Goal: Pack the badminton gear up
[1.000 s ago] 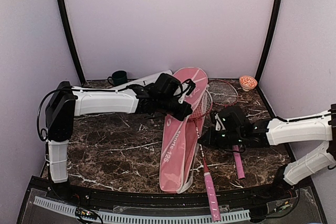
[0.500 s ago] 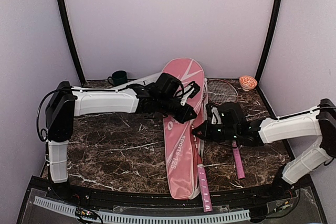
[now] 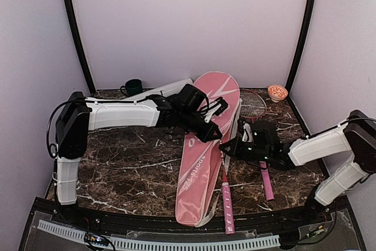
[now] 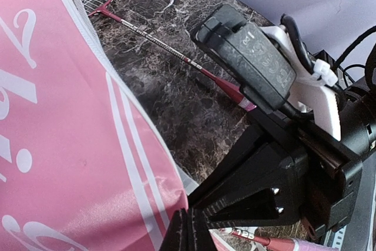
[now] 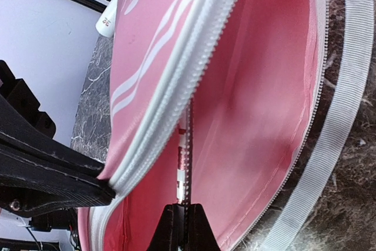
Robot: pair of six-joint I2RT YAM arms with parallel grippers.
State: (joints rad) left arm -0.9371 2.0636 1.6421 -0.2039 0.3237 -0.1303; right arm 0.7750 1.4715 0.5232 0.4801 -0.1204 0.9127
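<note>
The pink bag [image 3: 200, 174] with white lettering lies lengthwise on the marble table, its zipper mouth held open. My left gripper [image 3: 218, 136] is shut on the bag's upper flap edge [image 4: 176, 204], lifting it. My right gripper [image 3: 225, 148] is shut on the thin shaft [image 5: 184, 163] of a red racket, which runs into the bag's pink inside [image 5: 264, 86]. That racket's pink handle [image 3: 226, 204] sticks out toward the near edge. A second racket [image 3: 254, 103] lies flat to the right of the bag, its shaft [image 4: 170, 45] on the marble. A long white tube [image 3: 167, 88] lies behind my left arm.
A dark green mug [image 3: 134, 86] stands at the back left next to the tube. A small orange patterned bowl [image 3: 277, 92] sits in the back right corner. The bag's white strap [image 5: 346, 86] lies on the marble beside the open zipper.
My left gripper lifted the bag's flap and its top swung right. My right gripper moved left and up toward the bag's mouth, carrying the racket inward; its handle slid left and away from the near edge.
</note>
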